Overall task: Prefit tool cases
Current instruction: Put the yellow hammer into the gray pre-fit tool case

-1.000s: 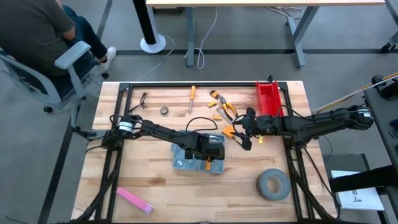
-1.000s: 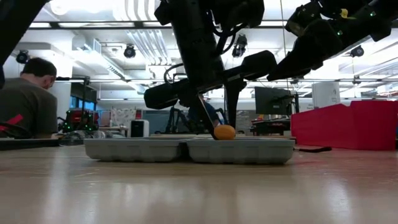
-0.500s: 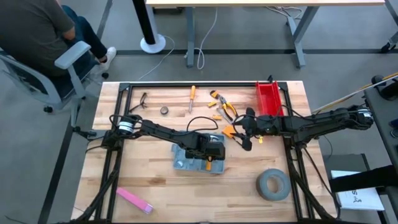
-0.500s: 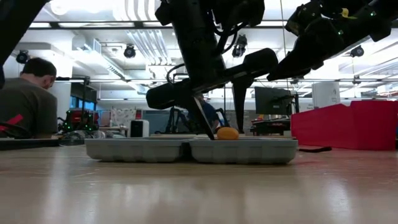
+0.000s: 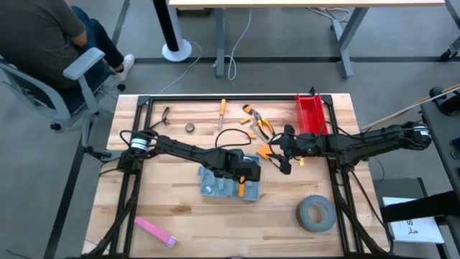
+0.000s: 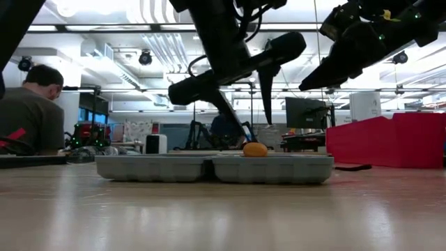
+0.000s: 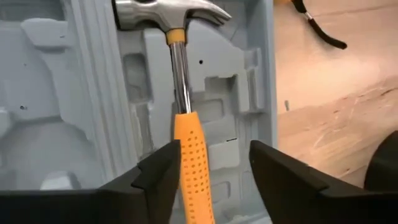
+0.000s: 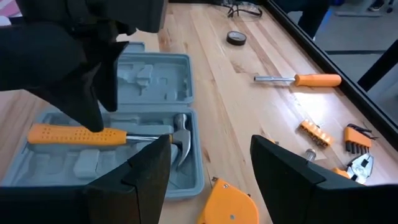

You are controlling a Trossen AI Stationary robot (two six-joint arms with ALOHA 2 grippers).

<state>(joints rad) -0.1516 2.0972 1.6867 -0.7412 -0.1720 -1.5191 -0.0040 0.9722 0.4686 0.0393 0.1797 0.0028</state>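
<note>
The blue-grey tool case (image 5: 212, 188) lies open and flat on the table's middle, also in the low view (image 6: 212, 168). A hammer with an orange handle (image 7: 189, 168) lies in the case's moulded recess, its steel head (image 7: 168, 12) toward the far end. My left gripper (image 7: 212, 152) hangs open just above the handle, one finger on each side of it, pointing steeply down (image 5: 241, 173). My right gripper (image 8: 211, 149) waits open above the table to the case's right (image 5: 282, 162).
At the far side lie a screwdriver (image 5: 221, 111), pliers (image 5: 259, 124), a small black roll (image 5: 190, 127) and a red bin (image 5: 310, 114). An orange tape measure (image 5: 264, 152) sits beside the case. A grey tape roll (image 5: 316, 214) lies near right. A person sits beyond the far left corner (image 5: 43, 36).
My left gripper has let go of the hammer's handle and gone up from it, rolling a little. The hammer stays lying in the case.
</note>
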